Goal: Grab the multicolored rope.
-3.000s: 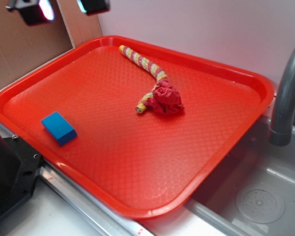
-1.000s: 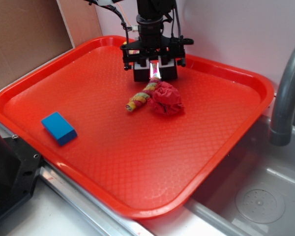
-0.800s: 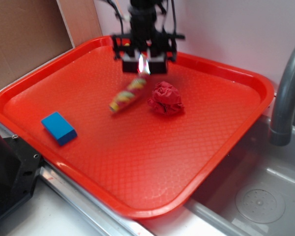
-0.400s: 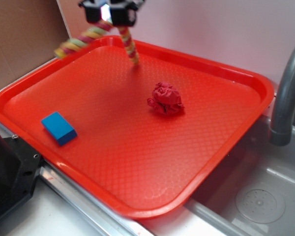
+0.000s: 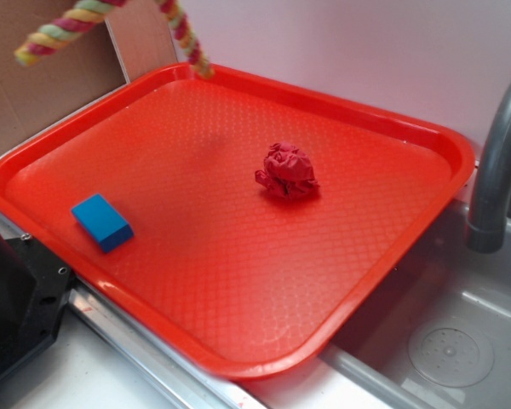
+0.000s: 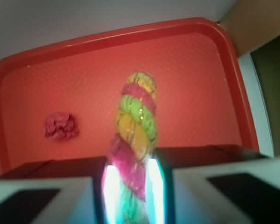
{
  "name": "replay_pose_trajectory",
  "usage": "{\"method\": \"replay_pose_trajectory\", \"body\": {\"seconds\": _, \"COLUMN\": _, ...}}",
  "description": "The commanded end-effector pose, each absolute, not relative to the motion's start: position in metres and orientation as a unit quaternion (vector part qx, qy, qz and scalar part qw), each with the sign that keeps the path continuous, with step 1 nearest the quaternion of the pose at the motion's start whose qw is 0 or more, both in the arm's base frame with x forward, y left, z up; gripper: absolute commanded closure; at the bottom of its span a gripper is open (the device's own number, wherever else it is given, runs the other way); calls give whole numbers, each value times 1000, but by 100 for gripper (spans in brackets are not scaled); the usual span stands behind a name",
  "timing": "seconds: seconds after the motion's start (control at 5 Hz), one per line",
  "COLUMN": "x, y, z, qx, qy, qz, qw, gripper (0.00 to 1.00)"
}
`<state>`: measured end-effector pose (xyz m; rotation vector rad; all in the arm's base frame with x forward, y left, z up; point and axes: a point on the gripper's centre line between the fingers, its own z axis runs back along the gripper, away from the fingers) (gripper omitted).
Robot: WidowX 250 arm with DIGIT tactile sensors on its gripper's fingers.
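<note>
I am holding the multicolored rope [image 6: 135, 135] pinched between the gripper [image 6: 129, 186] pads at lower centre of the wrist view, its long axis running up-frame, both ends dangling clear above the red tray [image 5: 426, 136] at upper left.

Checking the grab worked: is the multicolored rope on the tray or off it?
Off it: the multicolored rope hangs above the red tray, pinched between the fingers.

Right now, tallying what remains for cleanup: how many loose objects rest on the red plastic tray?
2: the crumpled red cloth ball near the tray's middle, and the small blue rectangular block near its left edge. The multicolored twisted rope hangs lifted in the gripper.
</note>
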<state>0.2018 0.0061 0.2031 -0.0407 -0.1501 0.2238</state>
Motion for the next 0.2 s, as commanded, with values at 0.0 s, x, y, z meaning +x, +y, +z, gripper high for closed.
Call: {"method": "replay_pose_trajectory", "body": {"seconds": 0.0, "x": 198, "y": 32, "z": 217, "qx": -1, "qy": -82, "qz": 163, "qw": 983, "gripper": 100}}
